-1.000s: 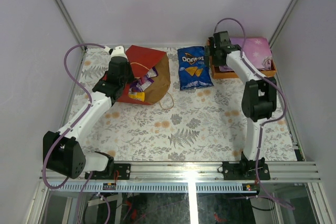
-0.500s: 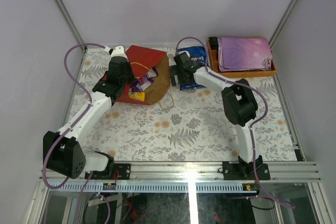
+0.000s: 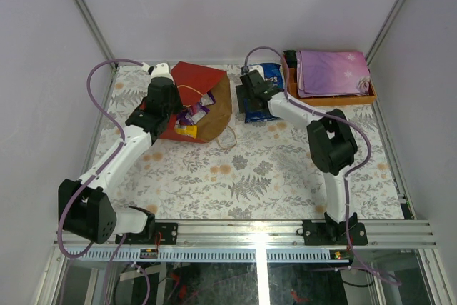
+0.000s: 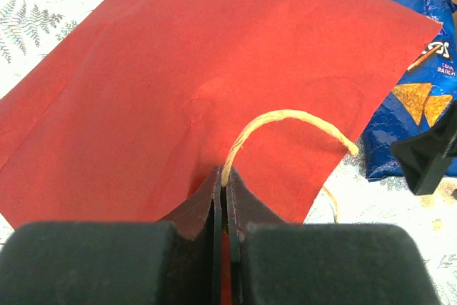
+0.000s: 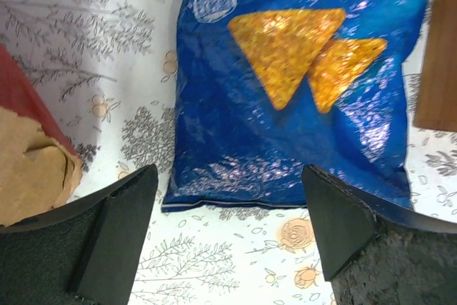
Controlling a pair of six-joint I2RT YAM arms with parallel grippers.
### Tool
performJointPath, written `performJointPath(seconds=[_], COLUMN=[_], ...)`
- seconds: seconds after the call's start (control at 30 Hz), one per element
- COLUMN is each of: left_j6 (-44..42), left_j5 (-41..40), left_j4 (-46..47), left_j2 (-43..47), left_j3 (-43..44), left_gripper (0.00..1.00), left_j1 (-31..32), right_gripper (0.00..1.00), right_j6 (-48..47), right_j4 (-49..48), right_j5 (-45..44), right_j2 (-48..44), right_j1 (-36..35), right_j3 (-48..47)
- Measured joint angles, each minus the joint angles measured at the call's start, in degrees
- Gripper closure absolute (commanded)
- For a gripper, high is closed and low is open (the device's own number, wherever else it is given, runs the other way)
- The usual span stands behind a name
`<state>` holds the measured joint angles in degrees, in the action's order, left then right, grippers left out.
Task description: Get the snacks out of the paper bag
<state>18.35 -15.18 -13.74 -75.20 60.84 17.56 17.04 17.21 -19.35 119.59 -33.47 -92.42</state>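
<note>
Snacks [image 3: 191,115] are mostly not out yet: small purple and yellow packs sit in the mouth of the paper bag [image 3: 202,78], which lies on its side at the back left of the table [image 3: 243,176]. Nothing has changed on that side in the last second: left arm [image 3: 128,144] holds the same pose, left jaws are clenched on the tan handle [image 4: 285,115] right at the red panel, and the bag hasn't shifted. Doritos bag [image 5: 285,105] is already out, flat on the table just right of the paper bag, same spot as before. The change is all on the right: right arm [image 3: 289,108] was over the orange tray [image 3: 330,99] a second ago and has now swung left, so its wrist hovers over the near end of the Doritos bag. The brown lining [image 5: 32,176] of the paper bag shows at the left edge of its wrist view. Right jaws are released, spread wide, nothing between them. Tray and purple cloth [image 3: 333,72] are now uncovered, apparently untouched. My read: right arm is heading for the Doritos bag while left pins the paper bag by its handle.
</note>
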Motion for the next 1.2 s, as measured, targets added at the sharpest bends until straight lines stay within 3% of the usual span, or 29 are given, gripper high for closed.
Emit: performJointPath(seconds=[0.13, 0.4, 0.93, 1.2], left_j6=[0.0, 0.0, -0.2, -0.5], left_j5=[0.0, 0.0, 0.0, 0.0], left_j4=[0.0, 0.0, 0.0, -0.1], left_j2=[0.0, 0.0, 0.1, 0.1], left_j3=[0.0, -0.1, -0.1, -0.1], left_gripper=[1.00, 1.00, 1.00, 1.00], left_j1=[0.0, 0.0, 0.0, 0.0], right_gripper=[0.11, 0.02, 0.02, 0.03], right_j6=[-0.4, 0.3, 9.1, 9.0], right_j4=[-0.8, -1.6, -3.5, -4.2], right_j5=[-0.2, -1.1, 1.4, 5.6], right_j2=[-0.5, 0.7, 5.6, 7.8], right_j1=[2.1, 5.5, 6.4, 8.8], right_j3=[-0.3, 0.5, -0.2, -3.1])
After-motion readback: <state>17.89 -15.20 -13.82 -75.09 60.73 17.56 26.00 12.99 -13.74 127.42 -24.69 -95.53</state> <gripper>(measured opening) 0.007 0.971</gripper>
